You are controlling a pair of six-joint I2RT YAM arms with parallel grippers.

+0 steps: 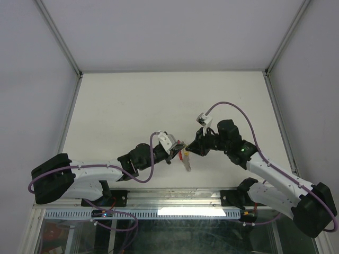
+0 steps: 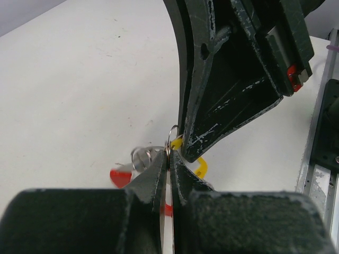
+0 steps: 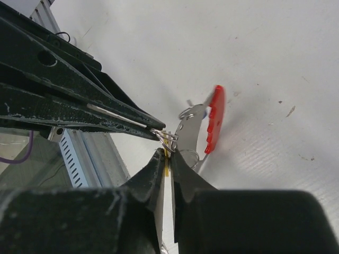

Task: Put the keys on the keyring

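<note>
Both grippers meet well above the table near its front edge. My left gripper (image 1: 178,146) (image 2: 169,151) is shut on the thin silvery ring (image 2: 172,132) (image 3: 165,138) of the keyring. The red tab (image 1: 186,159) (image 2: 120,178) (image 3: 214,119) hangs from the ring beside a flat silvery piece (image 3: 188,131). My right gripper (image 1: 191,148) (image 3: 167,154) faces the left one tip to tip. Its jaws are closed on the yellow key (image 2: 202,168) (image 3: 168,160), whose head sits against the ring. I cannot make out the blue key.
A metal rail (image 2: 318,159) (image 3: 79,154) runs along the table's near edge, below both grippers. Frame posts and pale walls (image 1: 63,47) enclose the white table (image 1: 159,100) on three sides.
</note>
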